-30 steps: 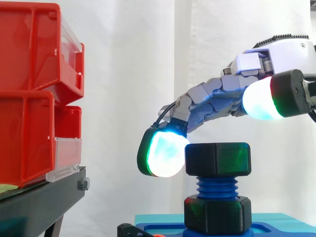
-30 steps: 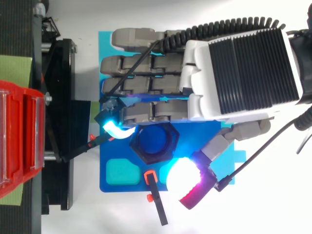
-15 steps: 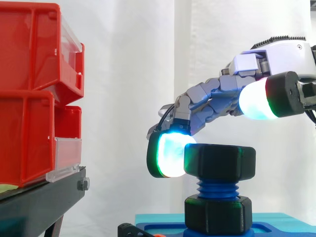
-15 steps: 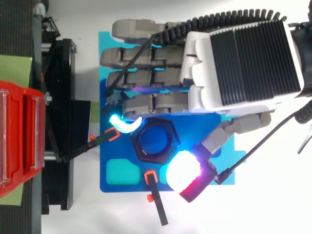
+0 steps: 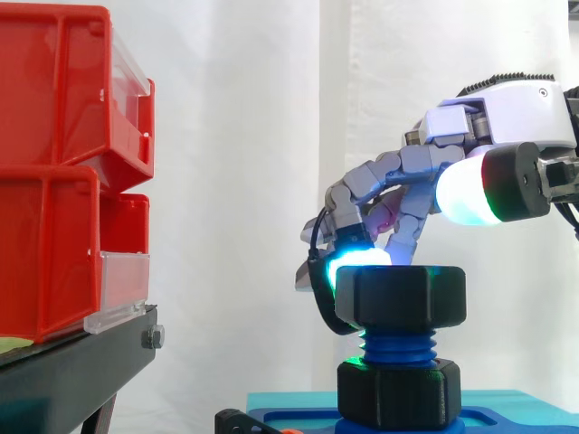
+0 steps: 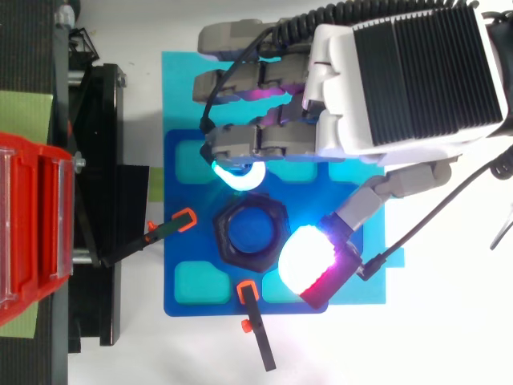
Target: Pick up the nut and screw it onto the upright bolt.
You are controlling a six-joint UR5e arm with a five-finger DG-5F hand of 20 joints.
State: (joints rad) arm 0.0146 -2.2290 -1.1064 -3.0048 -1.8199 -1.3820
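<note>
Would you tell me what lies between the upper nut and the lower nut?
A bare stretch of the blue bolt thread, shown in the side view.

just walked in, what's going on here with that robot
A robot hand is working at the black nut, which sits on the upright blue bolt on a blue base plate. The nut is on the threads but not fully down: bare thread shows between it and the black collar below. Whether the hand actually grips the nut can't be told.
</note>
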